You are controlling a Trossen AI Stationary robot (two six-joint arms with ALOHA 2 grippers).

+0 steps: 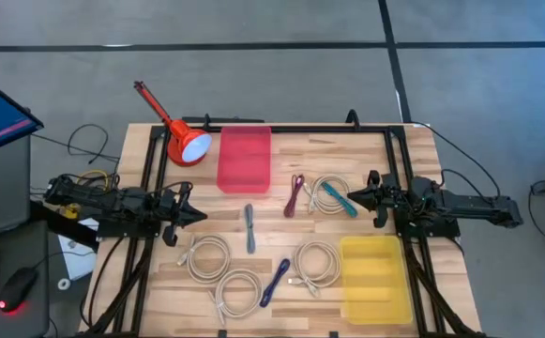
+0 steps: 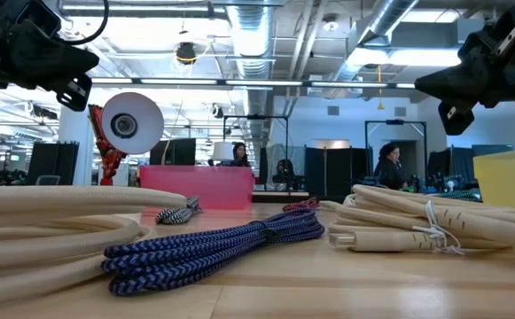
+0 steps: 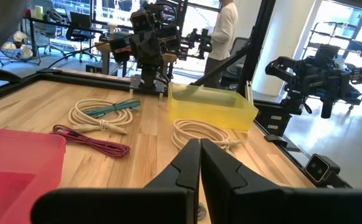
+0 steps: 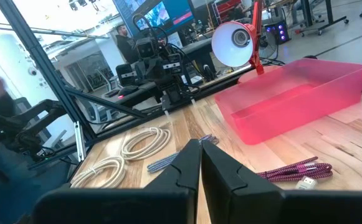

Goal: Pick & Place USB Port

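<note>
Inventory as I read it from my station, everything placed against the pink bin [image 1: 245, 159] at the table's far middle.

1. Pink bin: translucent, rectangular, resting on the wooden table [image 1: 413, 160].
2. Orange desk lamp [image 1: 184, 141]: just beside the bin on the left arm's side, white face turned toward the table.
3. Maroon cable [image 1: 295, 195]: bundled, near the bin's near corner on the right arm's side.
4. Teal cable [image 1: 338, 198]: beyond the maroon one from the bin, lying across a cream coil [image 1: 326, 191].
5. Grey braided cable [image 1: 249, 228]: a straight bundle just nearward of the bin.
6. Blue-purple cable [image 1: 276, 281]: farther nearward of the bin, past the grey one.
7. Three more cream coils: two [image 1: 207, 256] [image 1: 239, 290] nearward of the bin toward the left arm, one [image 1: 316, 263] nearward toward the right arm.
8. Yellow bin [image 1: 375, 277]: well apart from the pink bin, at the table's near corner on the right arm's side, just beside that last coil.
9. Left gripper [image 1: 195, 214]: nearward of the pink bin on the lamp's side, off the table surface, jaws pressed together, holding nothing.
10. Right gripper [image 1: 355, 196]: beside the teal cable, on the far side of it from the pink bin, jaws pressed together, holding nothing.

I see every cable lying on the table, none in either bin.
</note>
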